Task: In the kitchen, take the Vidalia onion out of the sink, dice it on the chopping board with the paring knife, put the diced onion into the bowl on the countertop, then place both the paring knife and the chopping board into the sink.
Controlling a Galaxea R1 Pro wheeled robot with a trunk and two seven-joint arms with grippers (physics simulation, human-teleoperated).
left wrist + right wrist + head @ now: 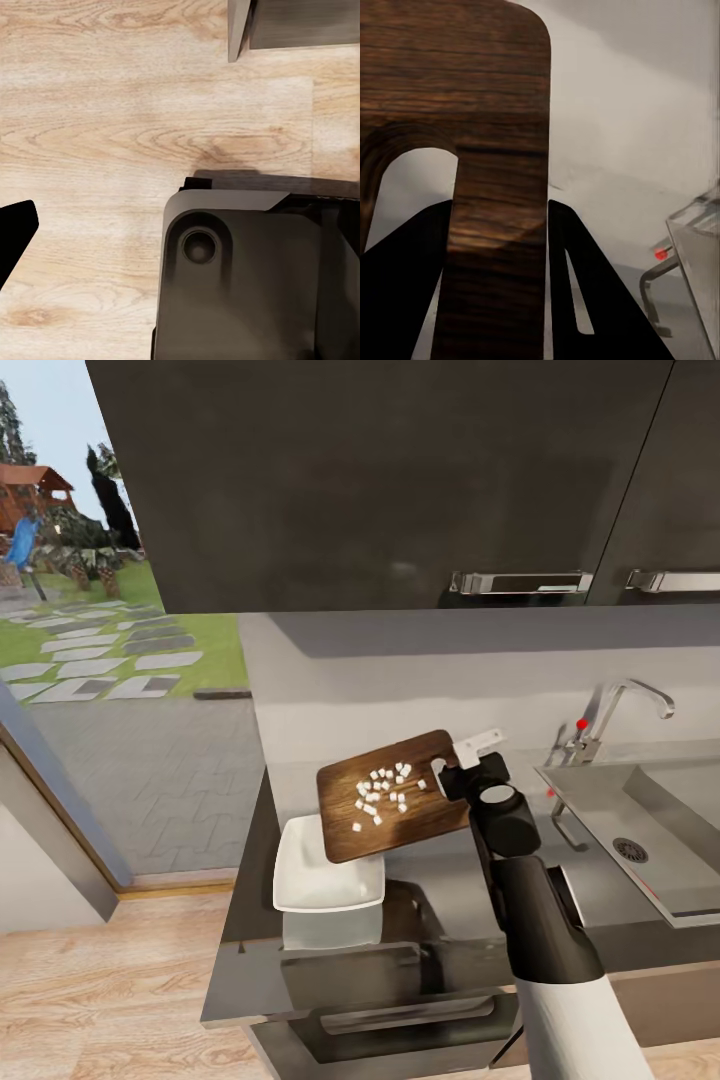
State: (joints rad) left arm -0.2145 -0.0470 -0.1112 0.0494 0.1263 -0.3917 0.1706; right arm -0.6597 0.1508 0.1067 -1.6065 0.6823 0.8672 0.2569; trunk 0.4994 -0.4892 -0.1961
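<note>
The chopping board (390, 795) hangs in the air, tilted with its far end down toward the bowl (325, 872). My right gripper (448, 768) is shut on the board's handle end; in the right wrist view its black fingers (585, 285) clamp the wooden strip beside the slot hole (412, 187). The Vidalia onion, diced into tiny pale bits (383, 788), lies scattered on the board. The white square bowl sits on the dark countertop (250, 960), partly under the board's lower end. The sink (650, 830) is to the right. One black finger (15, 232) of my left gripper hangs over the wooden floor.
A chrome tap (625, 705) with a red knob stands behind the sink. A small red spot with a dark slim shape (565, 828) lies by the sink's left rim; I cannot tell whether it is the paring knife. Dark wall cabinets (400, 480) hang overhead. A window is at the left.
</note>
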